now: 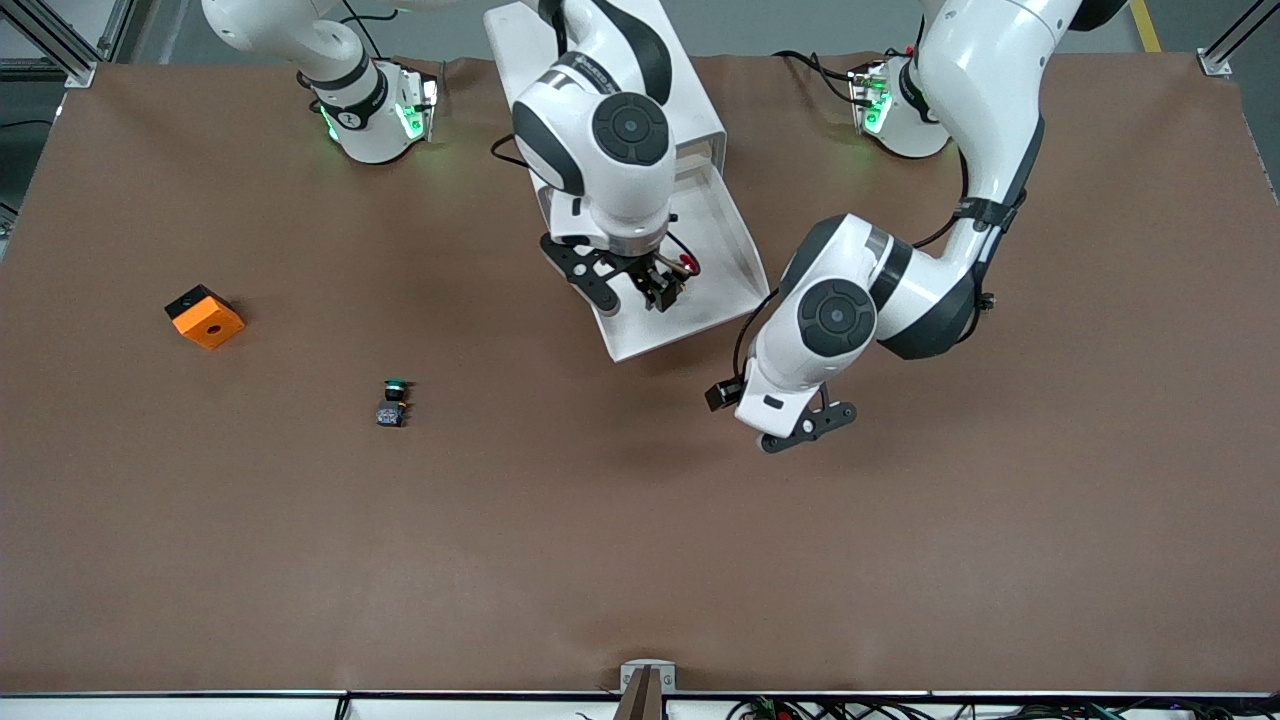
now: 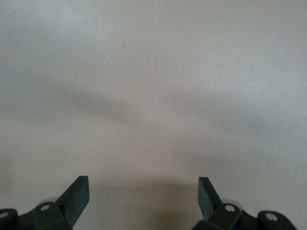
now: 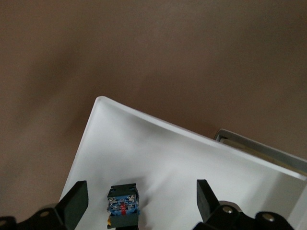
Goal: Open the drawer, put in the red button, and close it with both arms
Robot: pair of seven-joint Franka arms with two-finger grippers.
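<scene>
On the brown desk (image 1: 900, 560), toward the right arm's end, an orange block (image 1: 205, 317) with a black face lies alone. Closer to the middle, and nearer the front camera than the block, sits a small green-capped switch (image 1: 393, 402) on its dark body.

At the middle of the desk stands a white cabinet (image 1: 690, 90), its drawer (image 1: 735, 262) pulled out toward the front camera. The right gripper (image 1: 655, 290) hangs over the open drawer with its fingers spread apart and nothing between them. The right wrist view shows the red button (image 3: 123, 205) lying on the drawer's white floor between the parted fingers (image 3: 74, 203), touching neither (only its blue-grey and black body and a small red mark show there). In the front view a bit of red shows just beside the gripper, inside the drawer.

Toward the left arm's end, the left gripper (image 1: 800, 428) hovers over bare desk, beside the drawer's front corner and clear of it. Its fingers (image 2: 76, 197) stand wide apart and hold nothing.
</scene>
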